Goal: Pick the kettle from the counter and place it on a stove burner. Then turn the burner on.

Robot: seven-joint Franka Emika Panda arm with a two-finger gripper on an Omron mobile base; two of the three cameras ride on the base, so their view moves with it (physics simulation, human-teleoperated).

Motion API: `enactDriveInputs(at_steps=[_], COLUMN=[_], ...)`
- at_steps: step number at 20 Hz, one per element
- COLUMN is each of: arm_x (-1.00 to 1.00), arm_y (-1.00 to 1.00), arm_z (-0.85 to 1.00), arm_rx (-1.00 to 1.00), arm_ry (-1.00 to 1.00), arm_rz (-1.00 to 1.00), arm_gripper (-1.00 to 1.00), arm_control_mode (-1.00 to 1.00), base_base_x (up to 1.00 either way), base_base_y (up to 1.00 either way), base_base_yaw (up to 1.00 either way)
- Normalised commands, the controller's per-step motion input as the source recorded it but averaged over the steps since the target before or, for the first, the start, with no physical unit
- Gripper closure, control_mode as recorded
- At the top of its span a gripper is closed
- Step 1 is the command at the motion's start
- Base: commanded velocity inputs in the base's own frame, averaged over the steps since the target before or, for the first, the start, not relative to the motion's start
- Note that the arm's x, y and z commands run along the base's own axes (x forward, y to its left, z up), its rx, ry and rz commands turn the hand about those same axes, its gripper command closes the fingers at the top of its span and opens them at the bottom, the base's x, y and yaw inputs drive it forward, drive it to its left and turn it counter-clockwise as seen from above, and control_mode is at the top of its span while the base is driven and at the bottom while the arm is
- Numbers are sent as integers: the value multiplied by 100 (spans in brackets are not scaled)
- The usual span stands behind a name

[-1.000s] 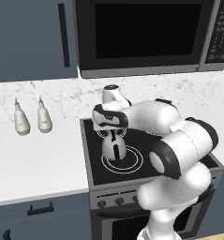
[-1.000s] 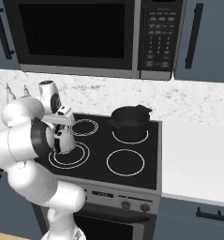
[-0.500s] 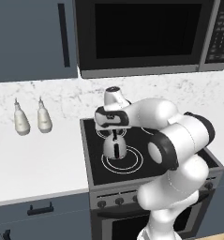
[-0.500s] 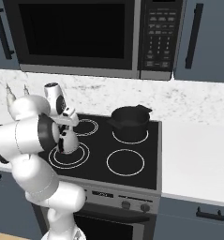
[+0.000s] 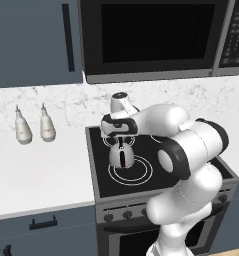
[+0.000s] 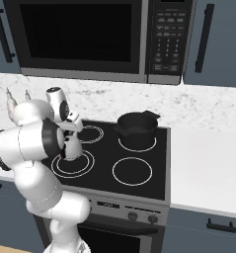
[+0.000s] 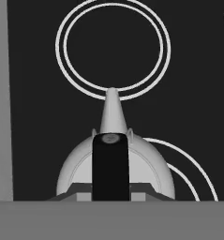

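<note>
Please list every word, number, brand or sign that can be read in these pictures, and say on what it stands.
No text can be read.
Microwave keypad: rows of buttons with light marks, too small and blurred to read.
Kettle: a small red mark, no letters.
Stove front panel: a pale strip, illegible.

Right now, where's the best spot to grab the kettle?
By the black arched handle on top of the kettle, coming straight down from above. The kettle hangs upright from the gripper just above the cooktop, the dome is round and slippery, and the handle is a narrow strip the jaws can close across.
</note>
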Motion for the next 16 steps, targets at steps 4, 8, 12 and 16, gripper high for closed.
enactDriveInputs(at_steps=[4, 8, 12, 16], arm_x=[-43, -42, -24, -1], arm_y=[-6, -7, -11, -9], arm_z=[0, 0, 0, 0], arm_rx=[0, 0, 0, 0], arm_ry=[-4, -2, 0, -2], arm_rz=[-1, 0, -2, -3], arm_gripper=[100, 100, 100, 100], arm_control_mode=[-100, -100, -100, -100], base_base_x=[0, 0, 0, 0], base_base_y=[0, 0, 0, 0], base_base_yaw=[0, 0, 0, 0])
